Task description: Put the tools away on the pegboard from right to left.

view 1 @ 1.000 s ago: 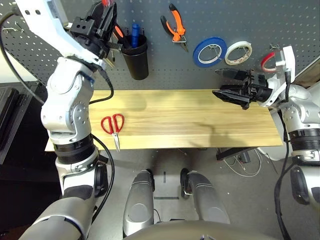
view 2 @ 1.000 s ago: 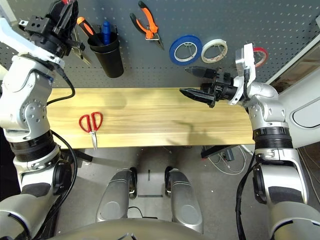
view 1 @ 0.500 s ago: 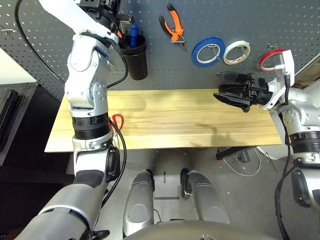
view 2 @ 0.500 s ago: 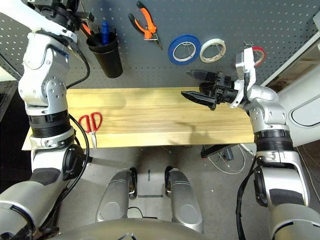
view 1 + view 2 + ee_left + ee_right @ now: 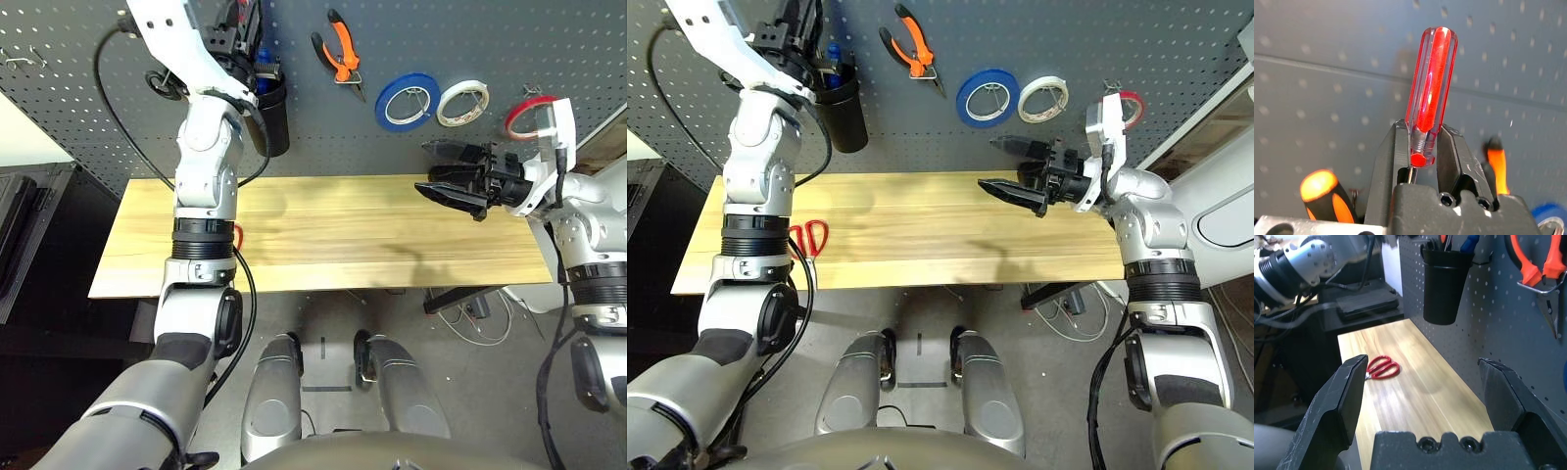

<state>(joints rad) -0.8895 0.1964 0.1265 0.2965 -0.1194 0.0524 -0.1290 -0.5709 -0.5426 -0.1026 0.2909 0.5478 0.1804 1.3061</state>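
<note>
Left wrist view showed the left pincer (image 5: 1420, 161) clamped on the red-handled screwdriver (image 5: 1430, 93) at the pegboard (image 5: 392, 147) by the black cup (image 5: 269, 113), where it should go shaft-first, while the right pincer (image 5: 446, 173) stood apart above the counter (image 5: 392, 230).

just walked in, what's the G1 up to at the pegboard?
It's hanging tools on the pegboard. The left end effector is shut on the red-handled screwdriver, raised at the black cup. The right end effector hovers open and empty over the table. The pliers and red tape ring already hang on the board; the red-handled scissors still lie on the table.
</note>
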